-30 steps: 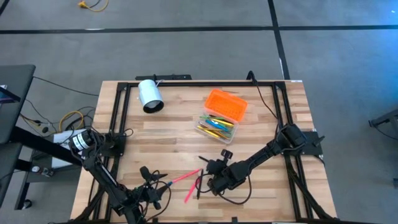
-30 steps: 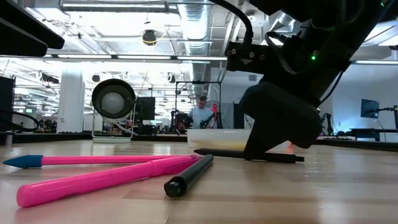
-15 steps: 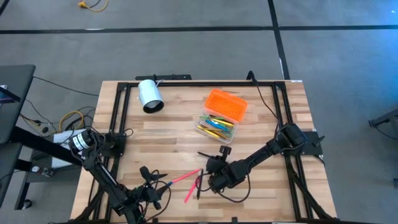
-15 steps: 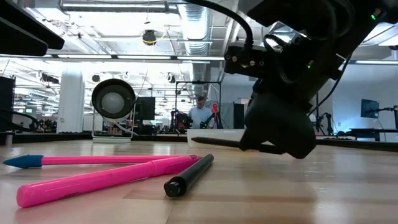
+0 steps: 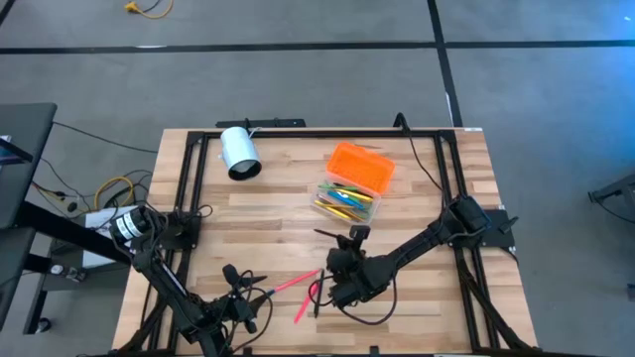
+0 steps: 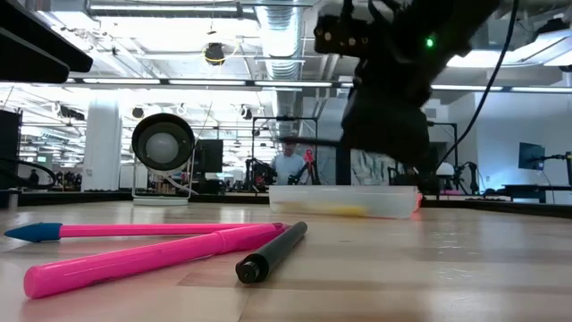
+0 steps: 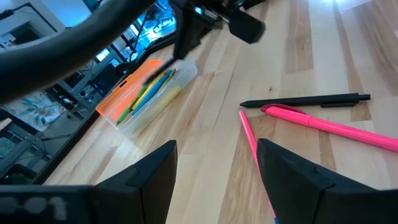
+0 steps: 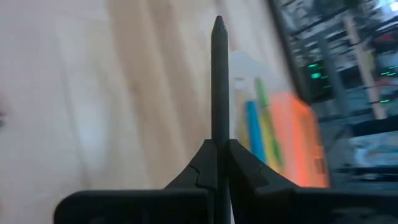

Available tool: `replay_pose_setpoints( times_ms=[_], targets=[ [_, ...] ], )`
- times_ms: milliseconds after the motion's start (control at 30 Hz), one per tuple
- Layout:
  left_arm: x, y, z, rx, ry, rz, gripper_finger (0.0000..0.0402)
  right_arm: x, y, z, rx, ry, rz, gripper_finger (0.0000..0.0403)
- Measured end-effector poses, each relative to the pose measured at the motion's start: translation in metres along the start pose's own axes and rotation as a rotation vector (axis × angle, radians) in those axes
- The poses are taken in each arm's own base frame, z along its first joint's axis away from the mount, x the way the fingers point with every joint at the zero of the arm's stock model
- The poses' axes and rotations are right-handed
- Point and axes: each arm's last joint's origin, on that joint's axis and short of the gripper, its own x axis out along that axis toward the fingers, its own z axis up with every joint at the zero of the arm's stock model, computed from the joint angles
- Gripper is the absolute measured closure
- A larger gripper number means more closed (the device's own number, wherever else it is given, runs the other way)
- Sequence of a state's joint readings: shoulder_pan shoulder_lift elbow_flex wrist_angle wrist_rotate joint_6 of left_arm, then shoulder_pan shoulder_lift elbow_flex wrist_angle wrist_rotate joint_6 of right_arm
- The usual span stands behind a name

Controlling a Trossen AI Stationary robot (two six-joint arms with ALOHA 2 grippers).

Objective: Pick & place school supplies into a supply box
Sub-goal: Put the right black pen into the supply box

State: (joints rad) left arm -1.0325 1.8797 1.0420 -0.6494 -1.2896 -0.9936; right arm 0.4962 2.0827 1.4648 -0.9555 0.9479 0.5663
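Observation:
My right gripper [image 5: 345, 242] hangs above the table's middle, shut on a black pen [image 6: 313, 140] that floats level in the air. The supply box stands just beyond it: a clear base [image 5: 344, 201] holding several coloured pens, with its orange lid [image 5: 361, 167] open on the far side. Two pink pens [image 5: 293, 285] [image 5: 303, 309] and another black pen [image 5: 317, 295] lie flat on the wood near the front edge. My left gripper [image 7: 214, 180] stays open at the front left, its fingers short of the pink pens and touching nothing. My right gripper pinches the black pen's shaft [image 8: 219, 134] between its two fingers. The pointed end [image 8: 219, 23] sticks out free beyond them; the rest of the pen is hidden behind the fingers. The fingers come slanting down from the table's right. The pen is lifted clear, about level.
A white cylinder [image 5: 238, 152] lies on its side at the far left of the table. Black frame rails [image 5: 194, 174] run along the table's left, far and right edges. Bare wood lies between the box and the loose pens.
My right gripper has risen from the table with the black pen and has rolled and tipped. The pen lay on the wood a second ago and now hangs level, well clear of it, at about the height of the box's top or higher.

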Motion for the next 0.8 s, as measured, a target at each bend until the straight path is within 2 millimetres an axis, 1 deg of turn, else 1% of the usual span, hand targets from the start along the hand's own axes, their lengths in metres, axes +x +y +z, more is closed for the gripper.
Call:
replay_pose_setpoints(
  times_ms=[67, 133, 267, 367, 500, 600, 700, 800],
  targets=[
    [0.000, 0.000, 0.000, 0.007, 0.001, 0.002, 0.0190, 0.000, -0.008, 0.004, -0.027, 0.014, -0.042, 0.0402],
    [0.000, 0.001, -0.001, 0.012, 0.002, 0.003, 0.0190, 0.005, -0.018, 0.007, -0.045, 0.036, -0.083, 0.0402],
    [0.000, 0.001, -0.001, 0.011, 0.002, 0.004, 0.0190, 0.026, -0.037, 0.009, -0.053, 0.116, -0.131, 0.0402],
    [0.000, 0.001, -0.001, 0.012, 0.002, 0.004, 0.0189, 0.044, -0.051, 0.011, -0.027, 0.172, -0.148, 0.0402],
    [0.000, 0.001, -0.001, 0.015, 0.011, 0.000, 0.0189, 0.065, -0.066, 0.013, -0.004, 0.249, -0.122, 0.0401],
    [0.000, 0.001, -0.002, 0.018, 0.023, -0.007, 0.0189, 0.078, -0.075, 0.013, 0.011, 0.301, -0.100, 0.0401],
    [0.000, 0.001, -0.002, 0.022, 0.025, -0.007, 0.0189, 0.087, -0.082, 0.012, 0.035, 0.338, -0.086, 0.0400],
    [0.000, 0.002, -0.002, 0.027, 0.026, -0.005, 0.0189, 0.092, -0.086, 0.013, 0.037, 0.351, -0.085, 0.0400]
  ],
)
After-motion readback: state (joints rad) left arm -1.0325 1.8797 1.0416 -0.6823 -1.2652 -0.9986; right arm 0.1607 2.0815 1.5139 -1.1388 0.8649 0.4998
